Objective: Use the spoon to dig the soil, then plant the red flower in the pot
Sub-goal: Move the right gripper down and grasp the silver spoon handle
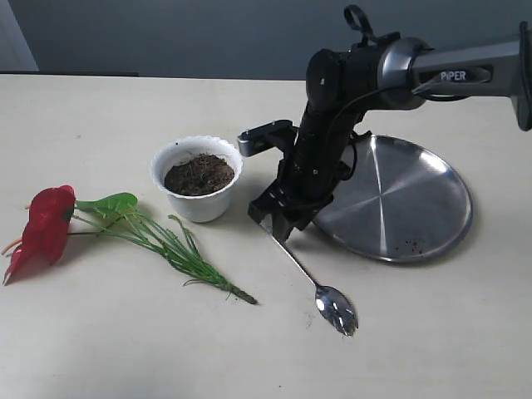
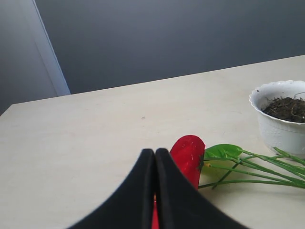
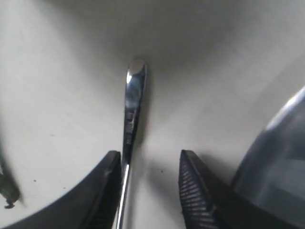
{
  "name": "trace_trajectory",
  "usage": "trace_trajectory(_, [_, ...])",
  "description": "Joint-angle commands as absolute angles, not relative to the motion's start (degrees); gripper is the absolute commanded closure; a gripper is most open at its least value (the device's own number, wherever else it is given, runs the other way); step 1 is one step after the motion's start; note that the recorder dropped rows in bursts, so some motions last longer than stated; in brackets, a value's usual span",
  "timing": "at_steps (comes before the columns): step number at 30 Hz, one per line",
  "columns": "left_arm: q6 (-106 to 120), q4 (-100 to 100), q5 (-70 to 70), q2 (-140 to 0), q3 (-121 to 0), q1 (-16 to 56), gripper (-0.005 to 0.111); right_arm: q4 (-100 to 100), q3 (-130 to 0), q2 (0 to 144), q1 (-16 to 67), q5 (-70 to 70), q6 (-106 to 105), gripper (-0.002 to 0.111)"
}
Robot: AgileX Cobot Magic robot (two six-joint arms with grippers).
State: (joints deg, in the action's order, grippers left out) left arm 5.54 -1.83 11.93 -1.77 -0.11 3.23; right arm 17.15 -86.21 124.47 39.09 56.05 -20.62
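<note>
We note the slim shiny silver spoon [image 1: 312, 278] lying flat on the cream table [image 1: 432, 349], lower centre-right of the exterior frame, notched bowl toward the lower right, handle end running up under the right gripper [image 1: 285, 218]. In the right wrist view the right gripper's jaws stand apart; the handle lies just beside one pad, and we cannot tell whether it touches, but it is not clamped.

The small white scalloped pot [image 1: 198, 178] sits centre-left of the exterior frame, filled with dark brown crumbly soil [image 1: 199, 174] that looks roughly level; no hole is visible. A few dark specks lie on the large round steel plate [image 1: 399, 204] at right, near its lower rim.

The artificial red flower [image 1: 43, 229] with green leaf and stems lies on the table at far left, stems pointing toward lower centre, well apart from the pot. The left gripper [image 2: 155, 191], in the left wrist view, has its jaws pressed together on nothing, with the bloom just beyond.

Our judgement: spoon not in hand, digging not evidently done, planting not yet begun. Nearly all remains.
</note>
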Motion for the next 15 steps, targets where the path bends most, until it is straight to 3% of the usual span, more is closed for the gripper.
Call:
trace_trajectory(1, [5.4, -1.8, 11.5, -1.3, 0.0, 3.0, 0.106, 15.6, -86.6, 125.4, 40.4, 56.5, -20.6, 0.069])
trace_trajectory(15, [5.5, -1.8, 11.5, -1.3, 0.0, 3.0, 0.106, 14.4, -86.6, 125.6, 41.4, 54.0, -20.4, 0.069])
